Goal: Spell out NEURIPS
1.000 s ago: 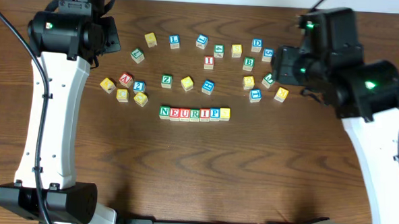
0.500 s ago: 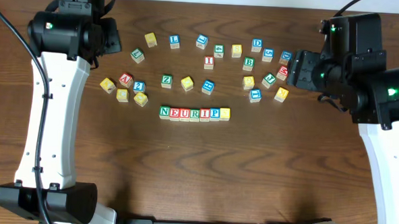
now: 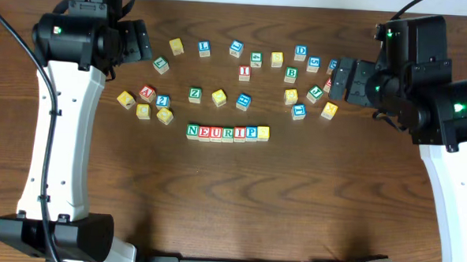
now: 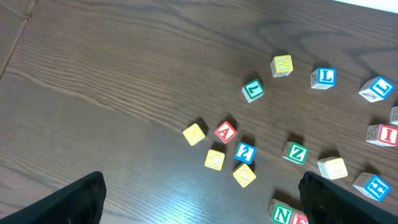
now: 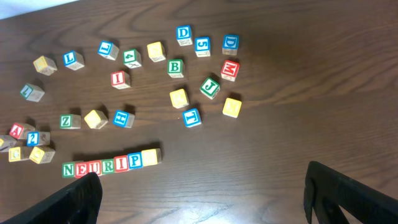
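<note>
Left tool (image 3: 138,46) hangs with fingers spread wide and nothing between them, over the far left of the counter (image 3: 238,202). Right tool (image 3: 340,79) is likewise spread and empty, at the far right. NEURIPS row (image 3: 227,132) lies mid-counter, seven cubes touching in a straight line: green N, red E, red U, green R, red I, blue P, then a yellow face. Loose cubes (image 3: 219,97) lie scattered behind it.
</note>
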